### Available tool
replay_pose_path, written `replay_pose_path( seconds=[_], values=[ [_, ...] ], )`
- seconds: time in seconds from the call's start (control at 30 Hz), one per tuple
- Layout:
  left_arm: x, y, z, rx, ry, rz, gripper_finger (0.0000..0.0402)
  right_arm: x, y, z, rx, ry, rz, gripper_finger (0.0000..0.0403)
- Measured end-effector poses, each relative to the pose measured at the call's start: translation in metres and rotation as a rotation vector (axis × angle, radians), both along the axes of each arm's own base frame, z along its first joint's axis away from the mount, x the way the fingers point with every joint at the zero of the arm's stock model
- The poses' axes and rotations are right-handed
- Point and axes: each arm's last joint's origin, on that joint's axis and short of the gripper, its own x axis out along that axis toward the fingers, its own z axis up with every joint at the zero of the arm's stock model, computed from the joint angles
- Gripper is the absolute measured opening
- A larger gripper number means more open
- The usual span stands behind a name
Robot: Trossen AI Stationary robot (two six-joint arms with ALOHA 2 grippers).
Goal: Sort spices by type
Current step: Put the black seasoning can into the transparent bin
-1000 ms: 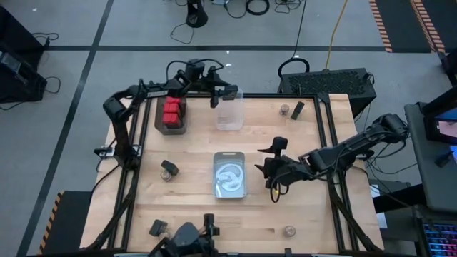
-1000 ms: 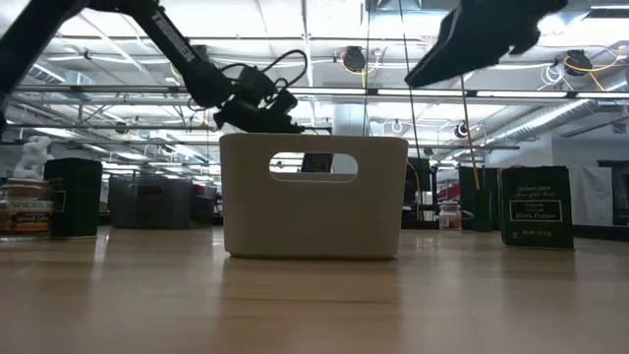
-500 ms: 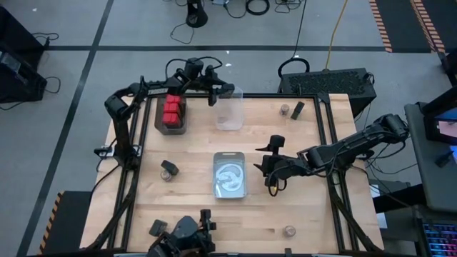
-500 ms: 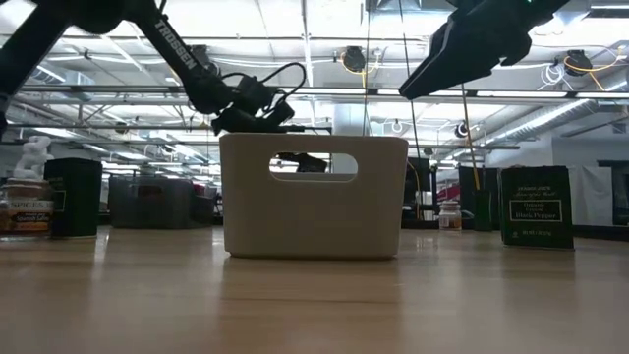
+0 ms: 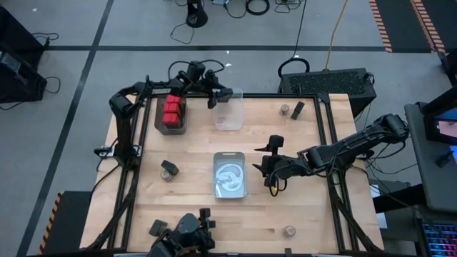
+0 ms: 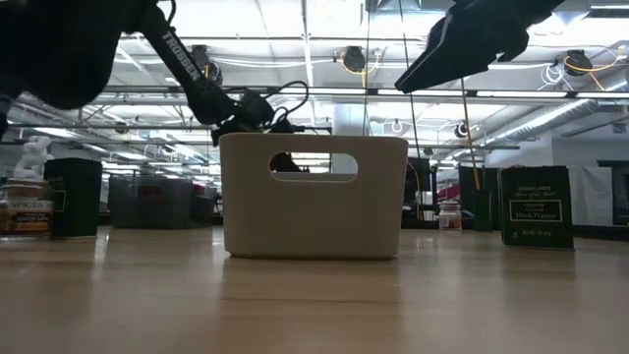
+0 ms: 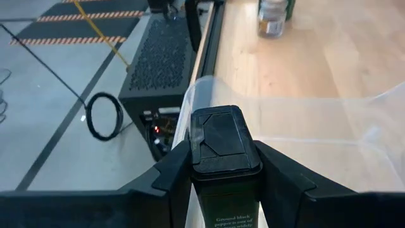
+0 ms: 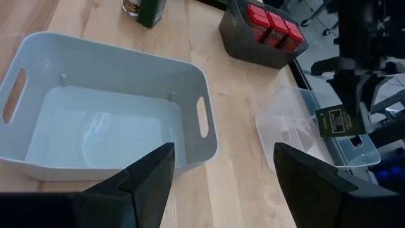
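Observation:
My left gripper (image 5: 214, 98) is shut on a black spice box (image 7: 218, 142) above the far left corner of the clear plastic bin (image 5: 230, 113). Red spice boxes (image 5: 171, 112) sit in a dark bin at the far left. My right gripper (image 5: 265, 170) is open and hovers right of the pale rectangular bin (image 5: 230, 175), touching nothing. On the table stand a jar and black box (image 5: 168, 170), a jar (image 5: 285, 109) beside a black box (image 5: 298, 108), a jar (image 5: 289, 230) and a black box (image 5: 157, 227). My left gripper pinches the black spice box between its two fingers (image 7: 177, 174) at the upper end, on opposite sides at the cap (image 7: 221, 166). The fingers come from the side, slanting a little down. The box (image 8: 338, 120) hangs below them, roughly upright and lifted clear over the clear bin.
The pale bin (image 8: 107, 120) has handle slots in its end walls and nothing in it. The clear bin (image 8: 297, 126) stands between it and the table's far edge. Bare wood lies along the near edge and on the right half.
My left gripper, still shut on the black box, has come down a little above the clear bin. My right gripper has edged slightly left toward the pale bin and stayed open.

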Motion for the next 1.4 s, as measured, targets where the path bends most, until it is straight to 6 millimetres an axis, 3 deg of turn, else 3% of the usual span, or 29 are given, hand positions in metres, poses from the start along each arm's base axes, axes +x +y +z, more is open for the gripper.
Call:
replay_pose_path(
  seconds=[0.3, 0.93, 1.1, 1.4],
  values=[
    [0.000, 0.001, -0.003, 0.041, 0.048, 0.061, 0.0150, 0.000, 0.000, 0.000, -0.003, 0.001, 0.002, 0.0251],
    [0.012, -0.008, -0.003, 0.119, 0.109, 0.162, 0.0194, 0.000, 0.000, 0.000, -0.004, 0.005, 0.002, 0.0251],
    [0.015, -0.012, 0.004, 0.146, 0.096, 0.171, 0.0194, 0.000, 0.000, 0.000, -0.005, 0.007, 0.002, 0.0251],
    [0.019, -0.028, 0.038, 0.190, 0.028, 0.138, 0.0195, 0.000, 0.000, 0.000, -0.005, 0.009, 0.002, 0.0251]
  ],
)
